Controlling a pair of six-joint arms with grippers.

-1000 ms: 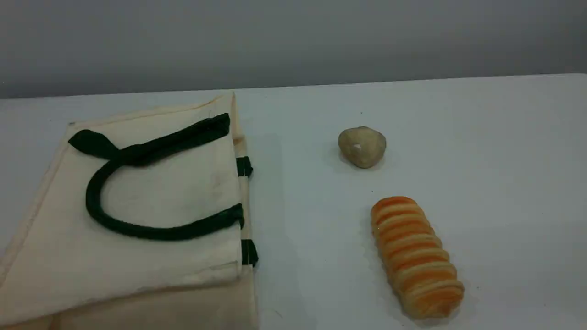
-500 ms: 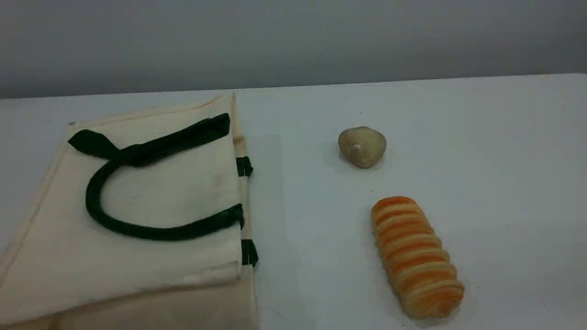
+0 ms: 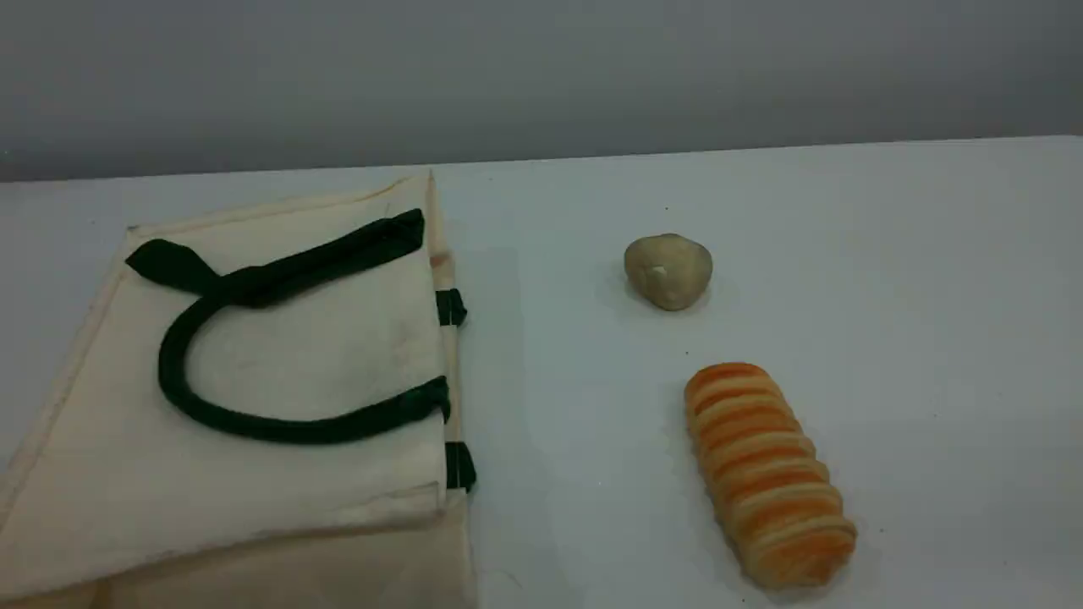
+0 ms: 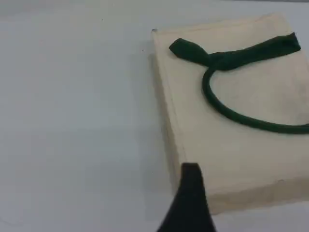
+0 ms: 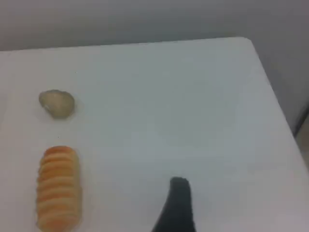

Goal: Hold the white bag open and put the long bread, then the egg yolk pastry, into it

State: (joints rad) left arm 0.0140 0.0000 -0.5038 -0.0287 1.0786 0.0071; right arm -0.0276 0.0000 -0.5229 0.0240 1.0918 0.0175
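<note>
The white bag (image 3: 321, 338) lies flat and closed on the left of the table, its dark green handle (image 3: 254, 427) looped on top. To its right sits the round beige egg yolk pastry (image 3: 668, 271), with the ridged orange long bread (image 3: 768, 474) nearer the front. Neither arm shows in the scene view. In the left wrist view one dark fingertip (image 4: 191, 176) hangs over the near-left corner of the bag (image 4: 260, 96), holding nothing. The right wrist view has a single fingertip (image 5: 179, 188) above bare table, right of the bread (image 5: 58, 186) and pastry (image 5: 57, 103).
The white table (image 3: 931, 296) ends at a grey wall behind. In the right wrist view its right edge and far corner (image 5: 270, 82) drop away. Two green tabs (image 3: 453, 306) stick out along the bag's right side.
</note>
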